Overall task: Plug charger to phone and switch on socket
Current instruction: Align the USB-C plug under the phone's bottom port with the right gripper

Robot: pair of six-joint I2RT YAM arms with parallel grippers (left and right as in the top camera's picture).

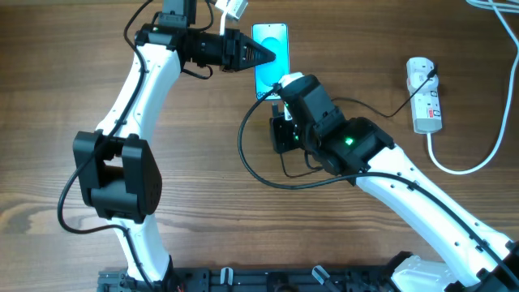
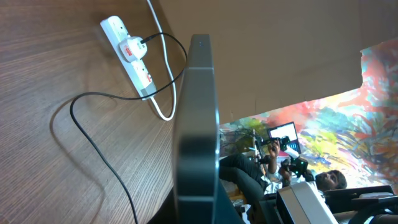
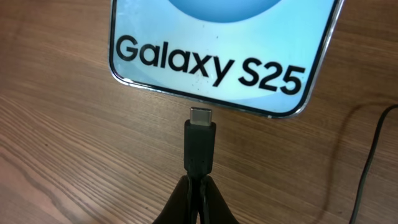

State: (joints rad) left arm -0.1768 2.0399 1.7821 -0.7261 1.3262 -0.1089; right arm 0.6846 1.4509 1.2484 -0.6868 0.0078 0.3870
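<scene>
The phone [image 1: 272,50] is held above the wooden table with its cyan screen up. In the right wrist view its "Galaxy S25" edge [image 3: 217,62] faces me. My left gripper [image 1: 261,55] is shut on the phone's side, and the left wrist view shows the phone edge-on [image 2: 198,124]. My right gripper [image 1: 280,99] is shut on the charger's plug tip [image 3: 201,140], which points at the phone's lower edge with a small gap between them. The thin black charger cable [image 1: 381,109] runs to its white plug in the white socket [image 1: 425,96], which also shows in the left wrist view [image 2: 127,53].
The socket's thick white cable [image 1: 486,154] loops off the right edge of the table. Slack black cable [image 1: 251,166] curls below the right gripper. A small white object [image 1: 231,8] sits at the top edge, behind the left arm.
</scene>
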